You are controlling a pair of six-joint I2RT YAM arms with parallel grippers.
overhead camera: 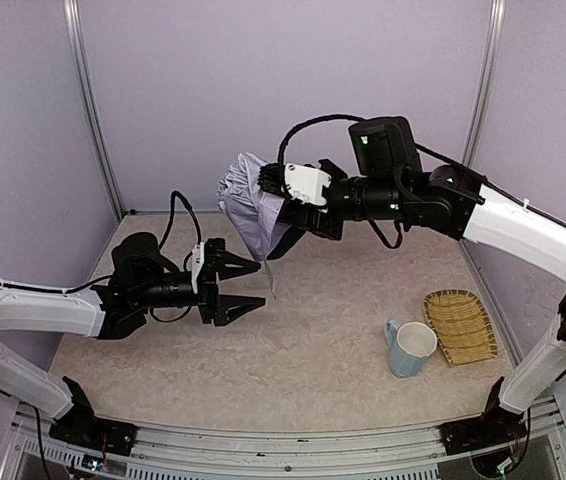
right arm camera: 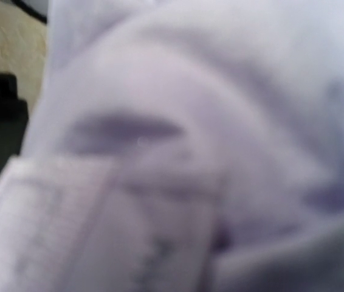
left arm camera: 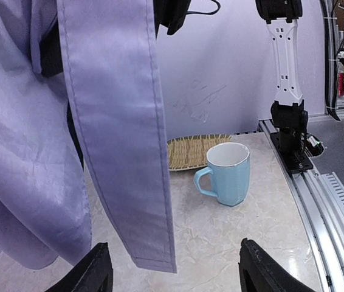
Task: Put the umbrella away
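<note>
The umbrella [overhead camera: 248, 200] hangs in the air above the back middle of the table, a bunched pale lavender bundle with a closure strap [overhead camera: 270, 275] dangling from it. My right gripper [overhead camera: 281, 192] is shut on its upper part, fingertips buried in the fabric. In the right wrist view, blurred umbrella fabric [right arm camera: 190, 121] fills the frame and hides the fingers. My left gripper [overhead camera: 260, 282] stands open just below and left of the bundle, holding nothing. In the left wrist view the strap [left arm camera: 123, 152] hangs down between the open fingers [left arm camera: 96, 267], beside the umbrella folds [left arm camera: 26, 152].
A light blue mug [overhead camera: 410, 350] [left arm camera: 227, 173] stands at the right front. A woven bamboo tray [overhead camera: 460, 325] [left arm camera: 190, 152] lies just beyond it by the right wall. The right arm's upright link [left arm camera: 284, 61] rises at the table's right edge.
</note>
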